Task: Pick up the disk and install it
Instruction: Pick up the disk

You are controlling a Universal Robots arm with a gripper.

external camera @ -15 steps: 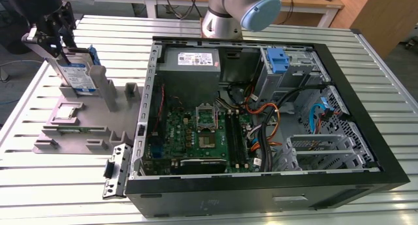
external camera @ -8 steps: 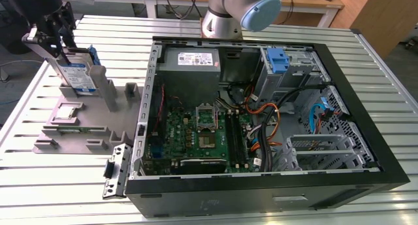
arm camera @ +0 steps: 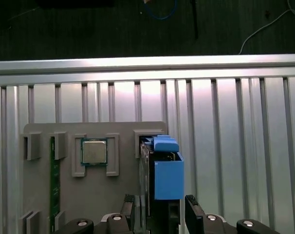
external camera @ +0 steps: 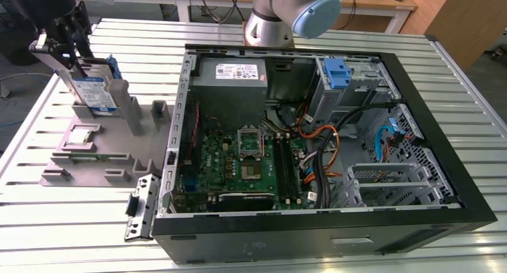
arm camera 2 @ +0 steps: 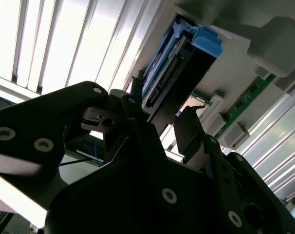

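The disk (external camera: 97,94) stands on edge in a slot of the grey holder (external camera: 95,160), at the exterior view's left, beside the open computer case (external camera: 443,166). It is a silver drive with a white-and-blue label in a blue carrier bracket. My gripper (external camera: 75,65) has come down over its top. In both wrist views the black fingers straddle the disk (arm camera: 167,170), one on each flat side, with thin gaps showing. The gripper (arm camera: 159,207) is open around it. The second wrist view shows the disk's connector edge (arm camera 2: 186,63) between the fingers (arm camera 2: 191,126).
The holder also carries a processor chip (arm camera: 93,151) and a green memory stick (arm camera: 52,180). Inside the case are a grey power-supply box (external camera: 231,71), a bare blue bracket (external camera: 336,74), cables and the motherboard (external camera: 237,160). The arm's base (external camera: 289,12) stands behind the case.
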